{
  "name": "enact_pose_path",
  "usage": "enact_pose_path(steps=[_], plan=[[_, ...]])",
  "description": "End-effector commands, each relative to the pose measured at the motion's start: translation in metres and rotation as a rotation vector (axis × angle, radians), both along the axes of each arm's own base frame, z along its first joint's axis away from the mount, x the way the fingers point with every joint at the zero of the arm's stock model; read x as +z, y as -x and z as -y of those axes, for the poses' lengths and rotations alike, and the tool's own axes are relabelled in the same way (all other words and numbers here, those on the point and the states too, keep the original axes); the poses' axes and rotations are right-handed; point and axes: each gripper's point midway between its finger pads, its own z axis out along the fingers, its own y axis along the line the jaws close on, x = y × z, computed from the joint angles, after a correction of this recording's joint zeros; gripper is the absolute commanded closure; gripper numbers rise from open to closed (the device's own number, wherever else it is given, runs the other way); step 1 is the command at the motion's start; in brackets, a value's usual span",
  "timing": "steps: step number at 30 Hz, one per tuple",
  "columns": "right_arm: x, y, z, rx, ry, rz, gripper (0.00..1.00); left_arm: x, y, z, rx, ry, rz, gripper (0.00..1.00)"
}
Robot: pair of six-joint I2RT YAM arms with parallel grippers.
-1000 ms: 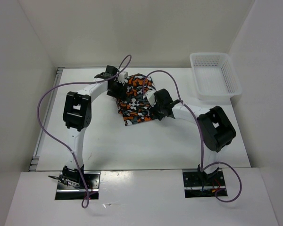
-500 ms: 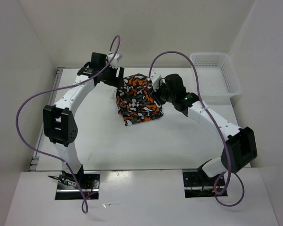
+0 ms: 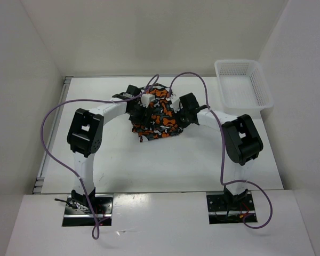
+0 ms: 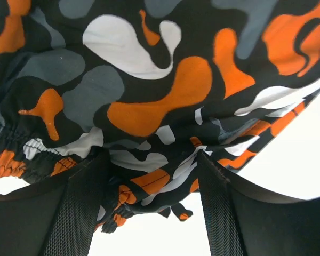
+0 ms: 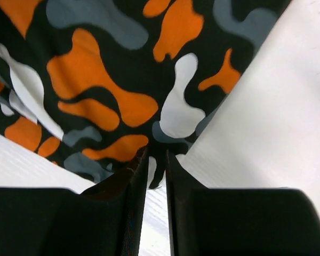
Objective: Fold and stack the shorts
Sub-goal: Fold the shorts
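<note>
Shorts (image 3: 159, 121) sit between my arms: left gripper (image 4: 149, 158) spread astride left edge, right gripper (image 5: 156, 156) pinching right edge.

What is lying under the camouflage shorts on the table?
Only the white table shows around the shorts; whatever lies beneath is covered by the cloth. The left claw and right claw sit at its edges.
</note>
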Motion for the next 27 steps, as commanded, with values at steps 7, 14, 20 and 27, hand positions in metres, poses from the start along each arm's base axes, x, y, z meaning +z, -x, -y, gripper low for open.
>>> enact_pose_path(steps=[7, 14, 20, 27], plan=[[-0.012, 0.062, -0.037, 0.144, -0.016, -0.082, 0.76, -0.03, 0.05, -0.029, 0.016, -0.107, -0.122, 0.25], [-0.01, 0.098, -0.029, 0.126, -0.048, -0.154, 0.76, -0.029, 0.082, -0.04, 0.014, -0.125, -0.177, 0.22], [0.023, 0.074, -0.021, 0.106, -0.024, -0.036, 0.76, -0.022, 0.106, -0.042, 0.0, -0.098, -0.208, 0.21], [0.115, -0.032, -0.066, 0.077, -0.16, 0.236, 0.78, -0.019, 0.09, -0.046, 0.019, -0.129, -0.152, 0.21]])
